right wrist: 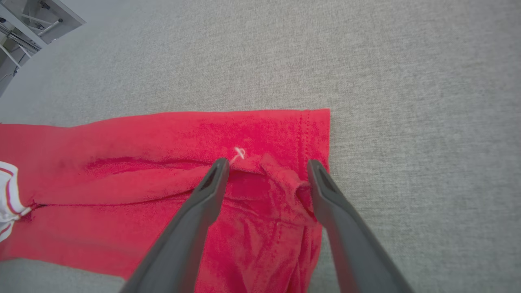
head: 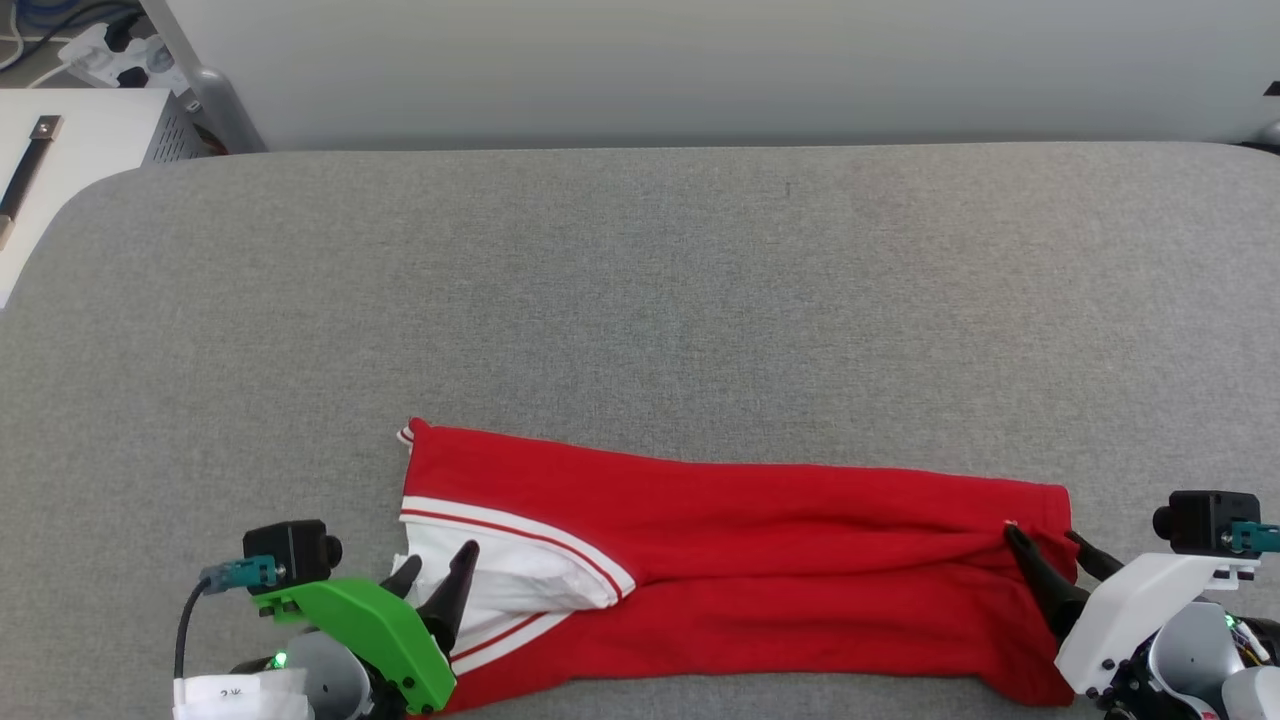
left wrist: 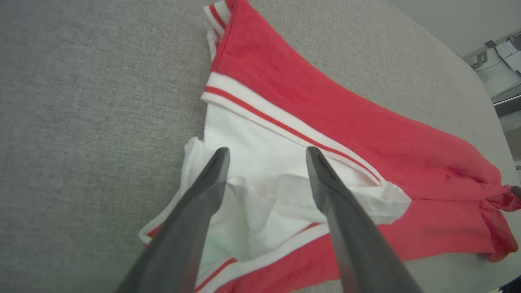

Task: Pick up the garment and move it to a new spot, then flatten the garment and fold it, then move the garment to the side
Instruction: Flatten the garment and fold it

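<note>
My 2 grippers stand wide open over the red jersey.
It lies as a long folded band at the near edge of the grey padded table. My left gripper is over its white sleeve and my right gripper over the right hem, neither holding anything.

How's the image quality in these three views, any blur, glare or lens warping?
Head view: even, soft light, no glare, the red jersey T-shirt with white sleeves sharp. Left wrist view: the left gripper looms large and soft-edged near the lens. Right wrist view: hem stitching crisp.
</note>
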### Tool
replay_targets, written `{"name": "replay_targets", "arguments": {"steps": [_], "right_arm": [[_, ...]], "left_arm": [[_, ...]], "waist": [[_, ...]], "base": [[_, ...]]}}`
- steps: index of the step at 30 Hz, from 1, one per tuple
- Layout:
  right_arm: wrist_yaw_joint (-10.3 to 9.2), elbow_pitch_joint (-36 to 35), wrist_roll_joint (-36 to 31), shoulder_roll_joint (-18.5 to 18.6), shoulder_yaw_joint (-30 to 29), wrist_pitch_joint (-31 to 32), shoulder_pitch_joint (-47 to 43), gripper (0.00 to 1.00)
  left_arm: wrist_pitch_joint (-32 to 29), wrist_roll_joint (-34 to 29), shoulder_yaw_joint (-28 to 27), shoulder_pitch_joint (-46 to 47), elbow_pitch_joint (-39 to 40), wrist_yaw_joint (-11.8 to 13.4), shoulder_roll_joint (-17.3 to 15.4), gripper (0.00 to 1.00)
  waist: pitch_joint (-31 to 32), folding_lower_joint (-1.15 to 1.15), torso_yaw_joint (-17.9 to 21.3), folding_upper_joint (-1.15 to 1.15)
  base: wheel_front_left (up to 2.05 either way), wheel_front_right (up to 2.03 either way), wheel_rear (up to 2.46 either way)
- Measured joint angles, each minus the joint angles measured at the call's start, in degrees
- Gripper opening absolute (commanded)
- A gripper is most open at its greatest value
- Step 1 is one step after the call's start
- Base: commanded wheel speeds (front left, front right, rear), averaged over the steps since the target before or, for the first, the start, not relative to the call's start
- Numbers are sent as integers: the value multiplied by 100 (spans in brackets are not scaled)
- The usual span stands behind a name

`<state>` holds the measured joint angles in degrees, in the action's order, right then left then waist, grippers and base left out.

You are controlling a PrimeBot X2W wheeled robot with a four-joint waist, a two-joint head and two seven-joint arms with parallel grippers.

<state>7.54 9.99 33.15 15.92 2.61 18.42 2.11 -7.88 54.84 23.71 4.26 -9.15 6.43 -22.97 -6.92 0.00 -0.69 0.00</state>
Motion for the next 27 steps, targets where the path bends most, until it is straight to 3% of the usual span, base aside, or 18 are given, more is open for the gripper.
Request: {"name": "replay_targets", "arguments": {"steps": [8, 17, 27], "right_arm": [[0, -612, -224, -123, -319, 258, -182, 100], [0, -942, -339, -86, -984, 1102, -326, 100], [0, -962, -282, 54, -954, 1670, -297, 100]], "left_arm": [[636, -586, -172, 109, 571, 382, -113, 100], [1837, -1677, -379, 221, 1351, 1002, -261, 100], [2096, -2517, -213, 221, 2097, 1435, -342, 100]], "waist": [[80, 0, 2, 0], [61, 0, -33, 0], [-198, 0, -170, 0]], "base": [[0, 0, 0], [0, 0, 0], [0, 0, 0]]}}
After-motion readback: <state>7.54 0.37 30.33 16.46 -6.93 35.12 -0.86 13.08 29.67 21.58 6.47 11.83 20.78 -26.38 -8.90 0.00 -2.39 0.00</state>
